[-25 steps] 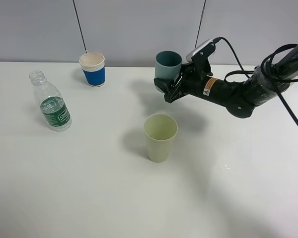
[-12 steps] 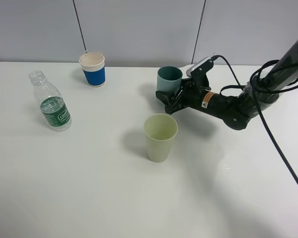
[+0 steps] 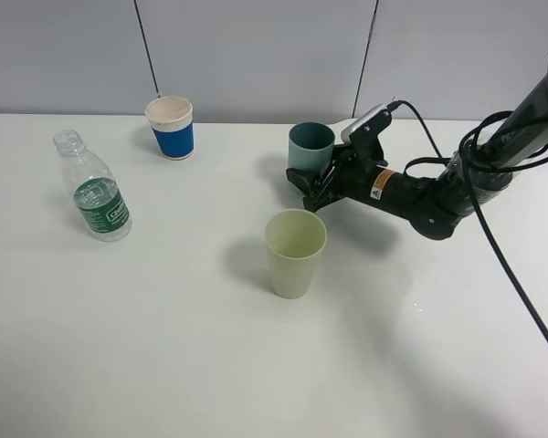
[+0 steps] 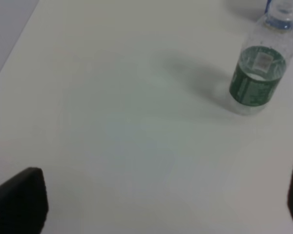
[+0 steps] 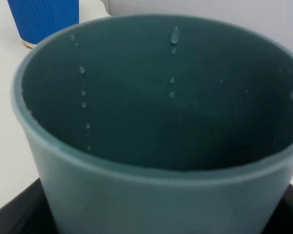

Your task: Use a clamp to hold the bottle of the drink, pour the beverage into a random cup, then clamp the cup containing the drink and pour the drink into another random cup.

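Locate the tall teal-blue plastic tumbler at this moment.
In the exterior high view, the teal-blue plastic tumbler stands upright right of centre, between the right gripper's fingers, behind the pale green tumbler and right of the blue-and-white paper cup.

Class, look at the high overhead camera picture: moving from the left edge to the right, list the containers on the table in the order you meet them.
Clear bottle with green label → blue-and-white paper cup → pale green tumbler and teal tumbler, which overlap, so their order is unclear.
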Robot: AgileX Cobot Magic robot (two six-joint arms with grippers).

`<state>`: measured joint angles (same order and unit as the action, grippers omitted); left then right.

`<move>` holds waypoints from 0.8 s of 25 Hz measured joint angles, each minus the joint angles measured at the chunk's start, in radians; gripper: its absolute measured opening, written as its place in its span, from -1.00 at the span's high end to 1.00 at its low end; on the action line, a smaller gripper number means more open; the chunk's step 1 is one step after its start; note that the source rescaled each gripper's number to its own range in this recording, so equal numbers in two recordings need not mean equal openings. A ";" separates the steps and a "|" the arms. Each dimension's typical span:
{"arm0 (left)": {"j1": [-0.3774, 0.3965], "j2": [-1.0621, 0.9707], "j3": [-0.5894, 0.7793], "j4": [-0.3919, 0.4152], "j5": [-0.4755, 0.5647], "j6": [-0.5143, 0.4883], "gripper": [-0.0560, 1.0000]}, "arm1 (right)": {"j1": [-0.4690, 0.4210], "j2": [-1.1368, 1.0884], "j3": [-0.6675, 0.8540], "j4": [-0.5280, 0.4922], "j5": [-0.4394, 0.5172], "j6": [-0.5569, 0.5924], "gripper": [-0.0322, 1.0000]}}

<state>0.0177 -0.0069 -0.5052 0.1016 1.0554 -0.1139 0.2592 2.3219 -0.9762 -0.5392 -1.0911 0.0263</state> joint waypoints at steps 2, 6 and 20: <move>0.000 0.000 0.000 0.000 0.000 0.000 -1.00 | 0.000 0.005 0.000 -0.001 0.003 -0.006 -0.22; 0.000 0.000 0.000 0.000 0.000 0.000 -1.00 | 0.000 -0.014 0.001 -0.003 0.007 -0.006 -0.91; 0.000 0.000 0.000 0.000 0.000 0.000 -1.00 | 0.000 -0.458 0.005 0.013 0.411 0.274 -0.99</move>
<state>0.0177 -0.0069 -0.5052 0.1016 1.0554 -0.1139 0.2592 1.8643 -0.9716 -0.5262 -0.6801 0.3008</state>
